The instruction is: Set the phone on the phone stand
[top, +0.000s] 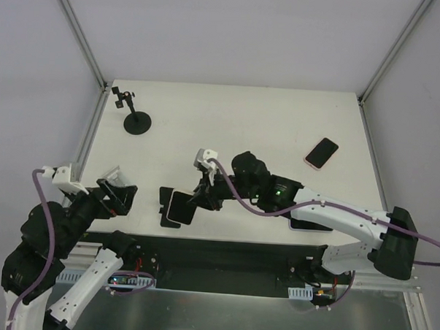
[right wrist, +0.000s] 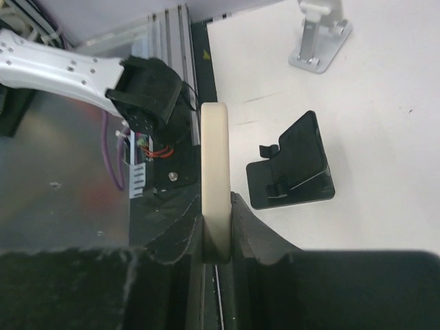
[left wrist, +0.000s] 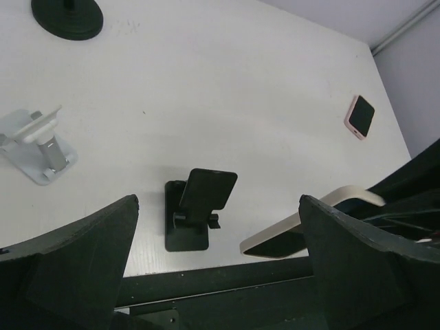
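Cream-edged, the phone [right wrist: 214,158] looks stiff, light and slippery; the right gripper [right wrist: 217,230] is clamped on its flat faces, with the stand [right wrist: 292,168] at three o'clock.

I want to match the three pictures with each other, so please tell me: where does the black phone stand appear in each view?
Top external: black phone stand sits low, left of centre.
Left wrist: lower centre.
Right wrist: right of centre.
Shared landmark: the cream-edged phone, held close beside the stand in all three views.
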You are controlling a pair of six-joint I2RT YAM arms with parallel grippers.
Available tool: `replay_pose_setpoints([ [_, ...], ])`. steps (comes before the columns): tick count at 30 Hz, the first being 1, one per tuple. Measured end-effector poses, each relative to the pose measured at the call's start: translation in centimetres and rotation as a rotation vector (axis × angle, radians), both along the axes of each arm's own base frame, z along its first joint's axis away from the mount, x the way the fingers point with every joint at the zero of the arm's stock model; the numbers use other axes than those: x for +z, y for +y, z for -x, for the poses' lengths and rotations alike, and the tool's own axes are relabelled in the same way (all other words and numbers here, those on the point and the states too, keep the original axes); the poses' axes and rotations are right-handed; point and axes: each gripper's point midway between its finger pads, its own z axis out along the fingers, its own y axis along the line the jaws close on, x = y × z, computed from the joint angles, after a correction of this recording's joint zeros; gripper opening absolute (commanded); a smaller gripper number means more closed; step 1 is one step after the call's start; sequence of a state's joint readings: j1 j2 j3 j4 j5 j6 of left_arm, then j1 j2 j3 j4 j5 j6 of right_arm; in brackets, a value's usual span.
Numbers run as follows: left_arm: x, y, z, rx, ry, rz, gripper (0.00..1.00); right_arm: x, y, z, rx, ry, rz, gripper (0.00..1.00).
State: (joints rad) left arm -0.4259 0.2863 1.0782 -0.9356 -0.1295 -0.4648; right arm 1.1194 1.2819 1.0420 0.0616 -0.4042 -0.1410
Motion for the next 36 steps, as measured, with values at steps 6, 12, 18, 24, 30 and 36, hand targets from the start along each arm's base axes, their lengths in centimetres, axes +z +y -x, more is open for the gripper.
replay_pose_setpoints([
  [6,0.1,1.0,0.9,0.042,-0.046,0.039,0.99,-3.8,3.5,-0.4,0.067,-0.064,0.098,0.01],
  [12,-1.0,0.1,0.5,0.023,0.014,0.054,0.99,-4.2,6.8,-2.5,0.076,-0.123,0.119,0.00],
  [18,-1.3,-0.4,0.4,0.004,0.036,0.061,0.99,-3.9,8.2,-4.1,0.069,-0.109,0.129,0.00],
  [24,-1.6,-0.6,0.4,-0.005,0.051,0.057,0.99,-4.9,8.1,-5.3,0.068,-0.064,0.176,0.00],
  [30,-2.3,-1.1,0.0,-0.016,0.088,0.045,0.99,-6.4,7.4,-5.8,0.066,-0.016,0.220,0.00],
  [36,-2.3,-1.1,0.0,-0.018,0.088,0.044,0.99,-7.7,7.6,-5.6,0.077,0.015,0.242,0.00],
])
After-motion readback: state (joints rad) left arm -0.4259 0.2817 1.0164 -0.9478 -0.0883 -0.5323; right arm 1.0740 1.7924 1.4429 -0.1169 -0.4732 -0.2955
